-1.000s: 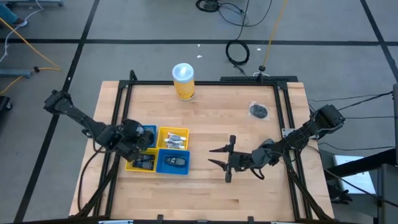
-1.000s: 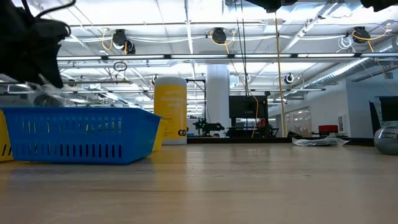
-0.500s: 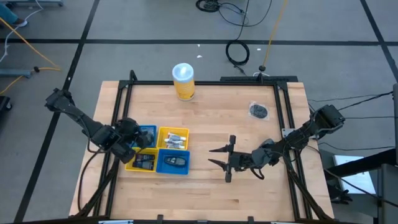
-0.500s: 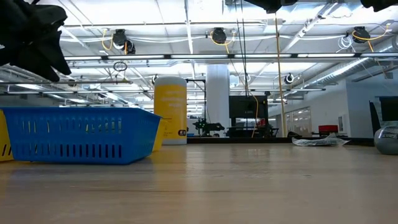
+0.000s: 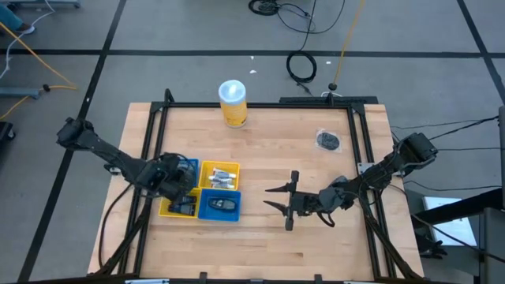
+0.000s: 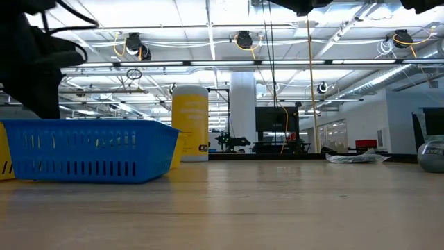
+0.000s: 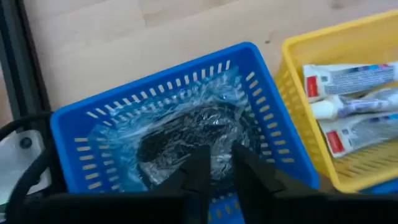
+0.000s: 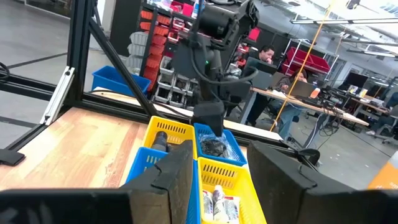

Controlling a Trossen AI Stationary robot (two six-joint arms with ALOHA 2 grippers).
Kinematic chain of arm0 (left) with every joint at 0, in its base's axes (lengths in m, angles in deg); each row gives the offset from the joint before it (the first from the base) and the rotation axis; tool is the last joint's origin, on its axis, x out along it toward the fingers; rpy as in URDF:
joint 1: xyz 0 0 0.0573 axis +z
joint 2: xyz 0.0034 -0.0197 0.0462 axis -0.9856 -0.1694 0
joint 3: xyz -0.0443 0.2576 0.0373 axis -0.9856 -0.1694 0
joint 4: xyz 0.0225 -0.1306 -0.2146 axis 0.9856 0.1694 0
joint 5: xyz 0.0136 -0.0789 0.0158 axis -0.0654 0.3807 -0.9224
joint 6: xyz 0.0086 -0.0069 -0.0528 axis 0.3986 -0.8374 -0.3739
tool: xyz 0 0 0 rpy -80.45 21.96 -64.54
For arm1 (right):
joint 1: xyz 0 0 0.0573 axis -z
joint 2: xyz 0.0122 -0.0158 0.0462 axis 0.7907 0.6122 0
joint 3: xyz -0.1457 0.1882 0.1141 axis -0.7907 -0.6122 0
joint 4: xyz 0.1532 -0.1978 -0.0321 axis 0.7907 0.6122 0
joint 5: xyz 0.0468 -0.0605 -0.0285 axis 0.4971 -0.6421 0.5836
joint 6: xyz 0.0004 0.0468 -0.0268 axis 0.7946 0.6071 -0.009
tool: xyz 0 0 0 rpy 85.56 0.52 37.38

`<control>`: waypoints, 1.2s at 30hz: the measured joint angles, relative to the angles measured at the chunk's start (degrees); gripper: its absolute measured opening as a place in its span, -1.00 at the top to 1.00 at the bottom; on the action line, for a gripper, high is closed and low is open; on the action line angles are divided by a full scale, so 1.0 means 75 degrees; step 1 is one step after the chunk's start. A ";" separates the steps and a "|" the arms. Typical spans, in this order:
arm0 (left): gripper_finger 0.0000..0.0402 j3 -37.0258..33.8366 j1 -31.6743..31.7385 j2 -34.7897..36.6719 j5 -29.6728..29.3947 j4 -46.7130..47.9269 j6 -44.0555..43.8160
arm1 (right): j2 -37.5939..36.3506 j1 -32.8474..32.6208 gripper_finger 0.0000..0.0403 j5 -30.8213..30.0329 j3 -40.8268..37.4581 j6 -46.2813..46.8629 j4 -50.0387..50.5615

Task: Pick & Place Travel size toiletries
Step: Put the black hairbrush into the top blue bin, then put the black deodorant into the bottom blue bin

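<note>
I'm seeing the blue tray (image 7: 81,130) cradling a dark round toiletry in crinkly clear wrap (image 7: 186,134), my left gripper (image 7: 217,163) hanging just above it with fingers nearly together, gripping nothing I can make out.

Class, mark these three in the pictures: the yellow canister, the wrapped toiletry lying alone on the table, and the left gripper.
Yellow canister (image 5: 232,102), high view, on its white lid.
Wrapped toiletry (image 5: 328,140), high view, on its dark middle.
Left gripper (image 7: 217,163), left wrist view, between its fingertips.
</note>
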 joint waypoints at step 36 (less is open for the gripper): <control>0.94 0.0799 0.0494 -0.0468 -0.1582 -0.2849 0.4374 | -0.1112 -0.0794 0.29 -0.0007 0.0029 0.4619 0.4929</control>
